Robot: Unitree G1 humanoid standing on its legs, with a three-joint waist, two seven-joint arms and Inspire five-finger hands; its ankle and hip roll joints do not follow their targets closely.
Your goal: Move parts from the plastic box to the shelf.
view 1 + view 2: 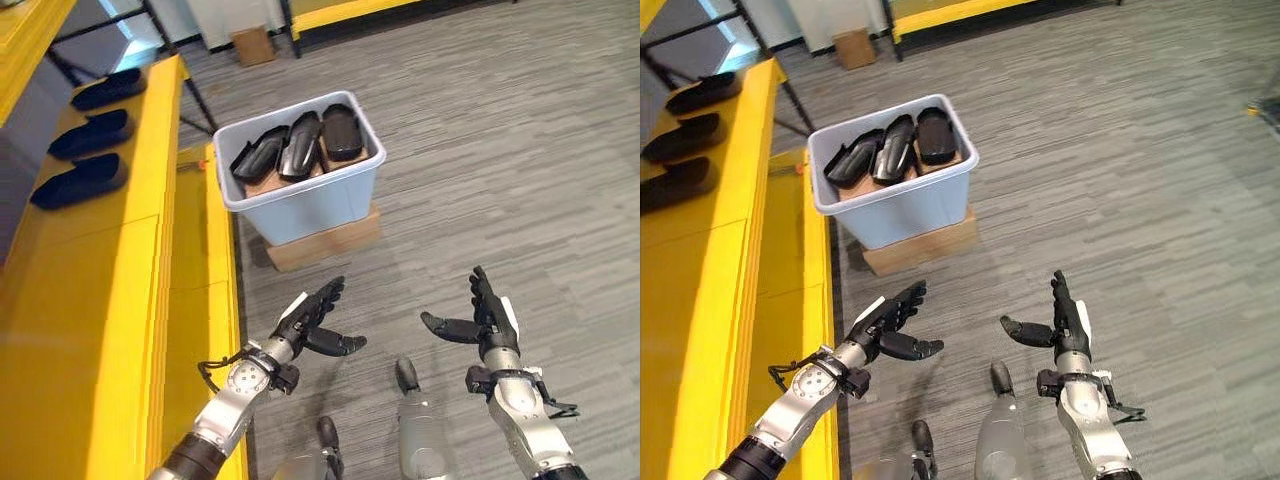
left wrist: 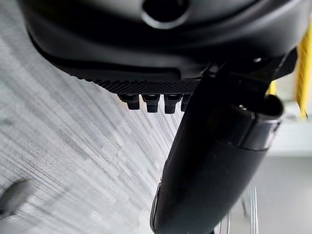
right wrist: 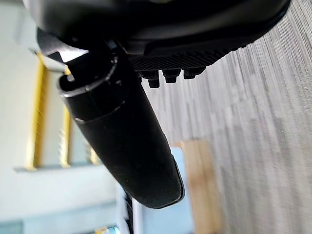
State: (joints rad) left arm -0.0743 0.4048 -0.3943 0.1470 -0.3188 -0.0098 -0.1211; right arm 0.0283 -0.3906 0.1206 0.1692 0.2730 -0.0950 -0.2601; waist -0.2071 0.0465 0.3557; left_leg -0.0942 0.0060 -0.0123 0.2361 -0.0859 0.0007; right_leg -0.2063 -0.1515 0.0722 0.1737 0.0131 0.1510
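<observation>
We see both robot hands held over bare grey floor [image 1: 500, 150], left robot hand [image 1: 312, 322] and right robot hand [image 1: 487, 318] with fingers relaxed, holding nothing. Toward 12 o'clock the way to the plastic box [image 1: 300, 195] is free. The box top is uncovered; three dark parts [image 1: 300, 142] lie side by side inside, touching, so little room between them. The box sits on a flat wooden block [image 1: 325, 240]. At 9 to 11 o'clock the yellow shelf [image 1: 120, 290] edge runs just beside the box. Three parts [image 1: 85, 135] already take its far stretch; the near stretch is bare.
</observation>
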